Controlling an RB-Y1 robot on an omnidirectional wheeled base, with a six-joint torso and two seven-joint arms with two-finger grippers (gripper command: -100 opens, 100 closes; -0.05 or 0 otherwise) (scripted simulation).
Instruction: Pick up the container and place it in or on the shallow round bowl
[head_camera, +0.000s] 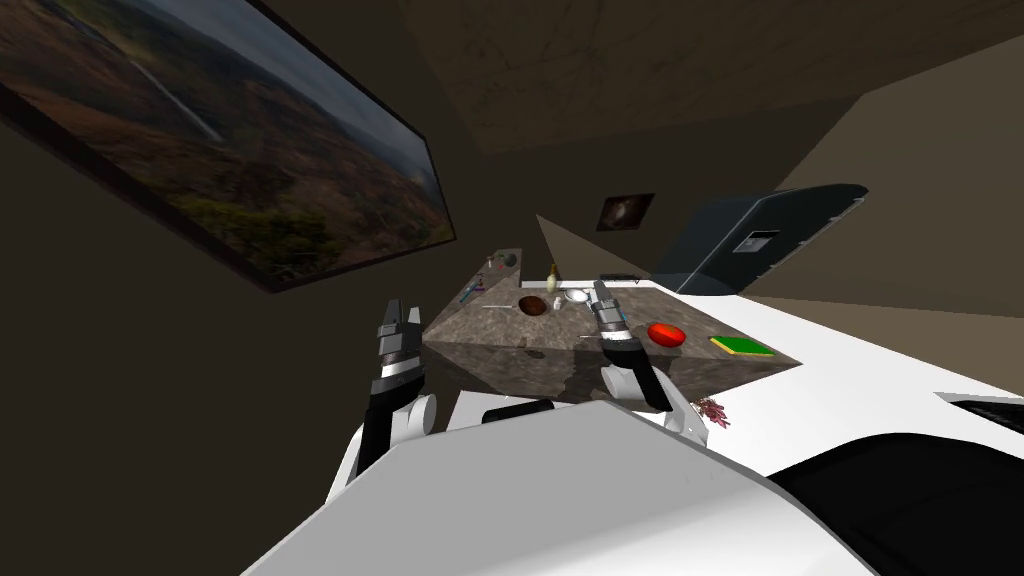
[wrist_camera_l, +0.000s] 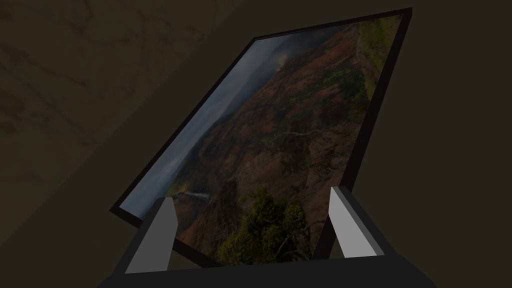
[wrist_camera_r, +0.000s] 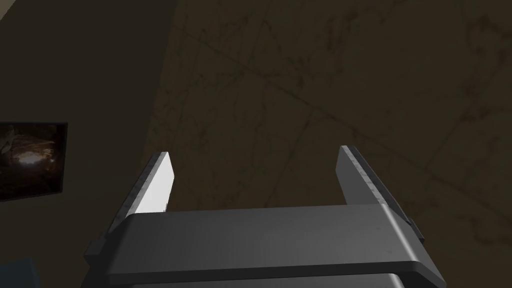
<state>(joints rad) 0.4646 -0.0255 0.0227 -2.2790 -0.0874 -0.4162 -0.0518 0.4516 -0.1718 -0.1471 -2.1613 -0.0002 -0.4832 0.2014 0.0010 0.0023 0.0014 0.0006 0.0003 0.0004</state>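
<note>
On the stone-patterned counter (head_camera: 500, 345) a small pale container (head_camera: 558, 303) stands between a dark brown bowl (head_camera: 532, 305) and a pale shallow round bowl (head_camera: 576, 296). My right gripper (head_camera: 600, 289) hangs raised over the counter, just right of the pale bowl; in the right wrist view the right gripper (wrist_camera_r: 254, 152) stands open and holds nothing. My left gripper (head_camera: 401, 310) is lifted off the counter's left edge. In the left wrist view the left gripper (wrist_camera_l: 252, 196) is open and holds nothing.
A red rounded item and a flat green item (head_camera: 742, 346) lie on the counter's right part. A yellowish bottle (head_camera: 551, 275) stands behind the bowls, and small items (head_camera: 478, 285) sit at the far left. A dark appliance (head_camera: 760, 240) is beyond on the right.
</note>
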